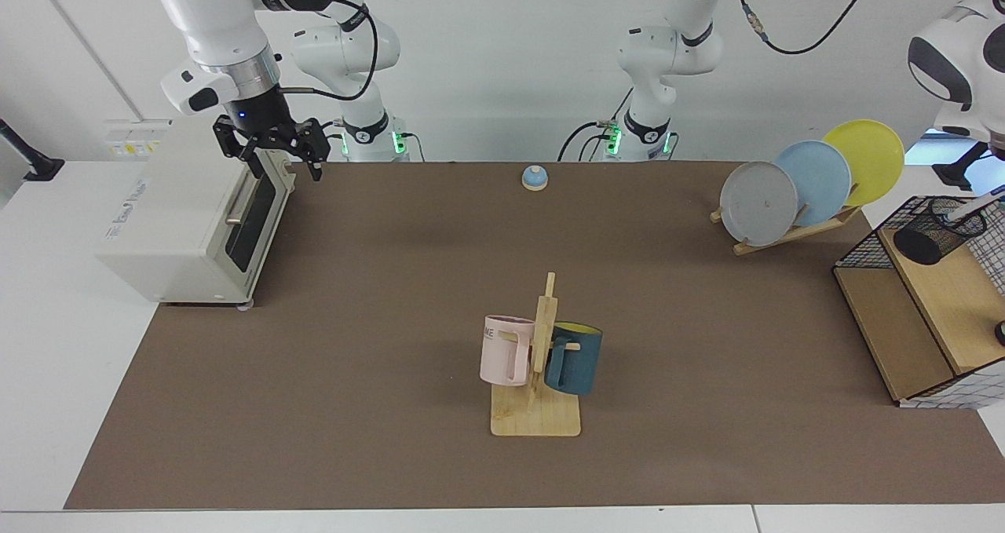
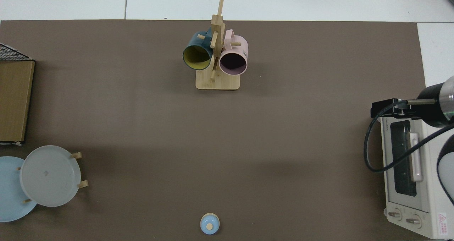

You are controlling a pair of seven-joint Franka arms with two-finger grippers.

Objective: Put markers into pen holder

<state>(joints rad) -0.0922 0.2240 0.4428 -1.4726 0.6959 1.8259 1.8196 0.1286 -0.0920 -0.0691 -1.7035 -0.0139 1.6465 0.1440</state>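
Evidently found marker [image 1: 972,205] slanted, low end inside holder [image 1: 942,231] rim on rack [image 1: 860,249], upper end running off-frame beneath left arm [image 1: 950,38]. Could not tell left gripper's state: out of view. Logged right gripper [image 1: 276,160] spread, empty, waiting above toaster [image 1: 173,219], well apart.

A robotics lab is shown, staged as a mock kitchen. White robot arms [image 1: 235,38] with trailing cables are mounted along a white tabletop [image 1: 63,344] covered by a brown mat [image 1: 377,297]. Household props are laid out on it: a toaster oven [image 1: 188,227], a mug tree [image 1: 542,368] and a plate rack [image 1: 793,231].
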